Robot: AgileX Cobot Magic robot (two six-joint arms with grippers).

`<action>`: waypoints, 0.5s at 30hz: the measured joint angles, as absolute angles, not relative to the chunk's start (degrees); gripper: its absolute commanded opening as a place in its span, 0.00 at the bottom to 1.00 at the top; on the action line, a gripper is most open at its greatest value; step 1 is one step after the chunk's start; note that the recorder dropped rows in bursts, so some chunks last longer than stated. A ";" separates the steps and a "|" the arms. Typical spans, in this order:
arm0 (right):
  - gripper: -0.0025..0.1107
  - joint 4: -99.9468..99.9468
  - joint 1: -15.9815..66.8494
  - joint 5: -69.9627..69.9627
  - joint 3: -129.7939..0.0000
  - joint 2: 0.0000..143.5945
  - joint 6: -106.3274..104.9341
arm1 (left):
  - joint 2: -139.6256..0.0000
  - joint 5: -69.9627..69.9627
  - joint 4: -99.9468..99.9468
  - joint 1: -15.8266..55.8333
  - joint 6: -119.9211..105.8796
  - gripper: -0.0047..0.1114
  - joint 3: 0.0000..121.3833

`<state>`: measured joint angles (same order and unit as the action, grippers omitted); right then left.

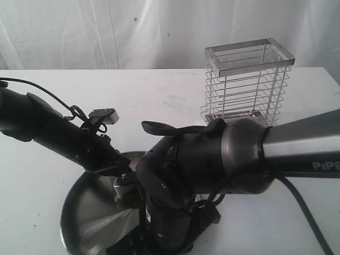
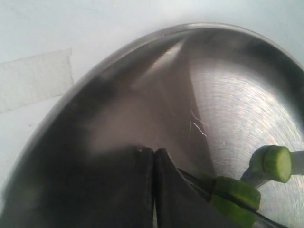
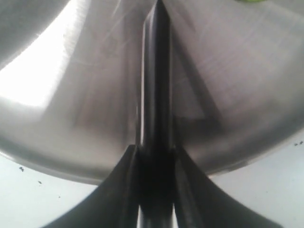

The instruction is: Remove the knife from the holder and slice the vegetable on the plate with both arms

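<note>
Both arms are crowded low over the plate [image 1: 87, 212] at the near edge of the table [image 1: 159, 101], with the holder [image 1: 247, 85] standing empty and well apart behind them; the right gripper [image 3: 154, 156] has its fingers [image 3: 118, 190] clenched on the black handle of the knife [image 3: 156, 71], which runs out over the plate's shiny floor; the left gripper [image 2: 154, 190] shows its fingers [image 2: 128, 190] pressed nearly together, and whether they pinch the end of the vegetable [image 2: 235, 197] or merely lie beside it I cannot tell, since the contact is cut off at the picture's edge; one round piece [image 2: 275, 164] with pale flesh already sits apart from the rest, so I judge the slicing to be under way, not finished; the risks from here are plain enough: the vegetable is small and glossy and could roll or skid on the smooth metal if it is not pinned; the blade works very close to the left fingers and could strike them; a hard downward push could slide the plate itself toward the table's edge.
</note>
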<state>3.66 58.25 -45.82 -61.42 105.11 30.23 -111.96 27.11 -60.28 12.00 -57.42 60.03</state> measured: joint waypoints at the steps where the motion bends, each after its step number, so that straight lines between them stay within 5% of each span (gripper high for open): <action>1: 0.02 3.42 58.25 -45.82 -61.42 105.02 30.23 | -111.96 26.96 -60.61 12.00 -57.17 0.04 60.03; 15: 0.02 0.84 57.57 -48.14 -61.52 105.02 30.59 | -105.57 22.73 -61.47 12.00 -57.18 0.04 59.92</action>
